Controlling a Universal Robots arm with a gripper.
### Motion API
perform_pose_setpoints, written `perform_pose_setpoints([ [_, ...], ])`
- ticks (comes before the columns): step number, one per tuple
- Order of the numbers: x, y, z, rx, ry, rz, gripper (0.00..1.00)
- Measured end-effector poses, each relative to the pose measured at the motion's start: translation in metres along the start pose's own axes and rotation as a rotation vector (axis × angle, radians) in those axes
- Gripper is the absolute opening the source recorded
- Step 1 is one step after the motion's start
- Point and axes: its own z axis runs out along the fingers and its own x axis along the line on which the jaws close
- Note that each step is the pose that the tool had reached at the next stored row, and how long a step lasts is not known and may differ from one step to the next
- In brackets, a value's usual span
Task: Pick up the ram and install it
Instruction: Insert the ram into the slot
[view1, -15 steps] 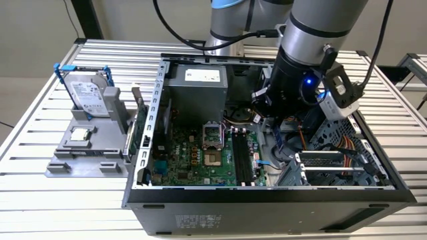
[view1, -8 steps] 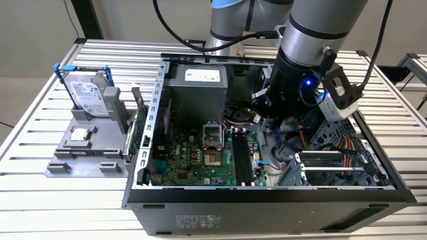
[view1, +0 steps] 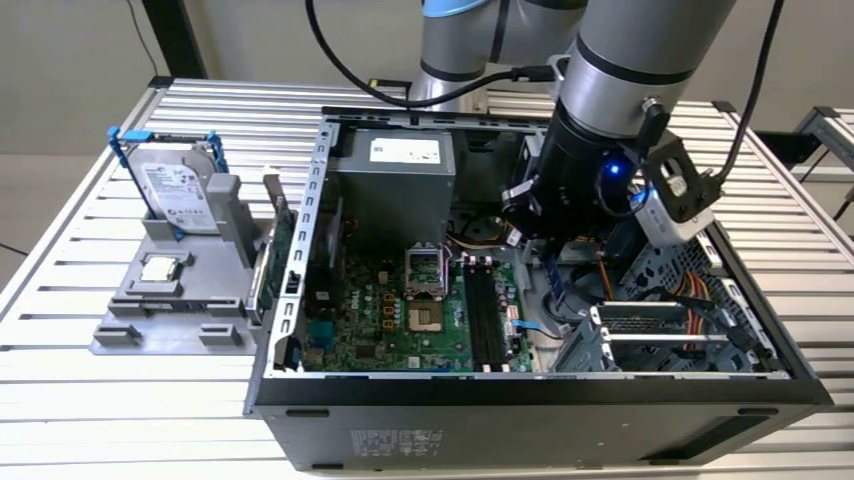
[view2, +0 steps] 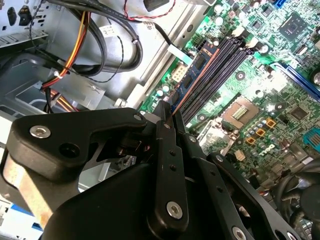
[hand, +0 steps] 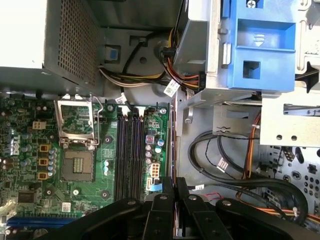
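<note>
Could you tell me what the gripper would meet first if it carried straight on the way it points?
Probably the motherboard: the gripper, shut on the ram, points down at its edge, just beside the memory slots. Depth is unclear.

An open computer case (view1: 534, 425) lies on the slatted metal tabletop (view1: 120, 420), its green motherboard (view1: 387, 325) exposed, with an empty processor socket (view1: 424, 270) near a grey power supply (view1: 394, 190). At the exterior view's left a hard drive (view1: 176, 190) stands upright in a grey holder (view1: 174, 305), a processor chip (view1: 160, 268) on its base
</note>
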Motion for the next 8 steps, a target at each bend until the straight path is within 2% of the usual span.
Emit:
perform_pose_setpoints([
  [8,0.0002,-0.0002,0.0036,0.0000,0.0000,0.000,0.00],
])
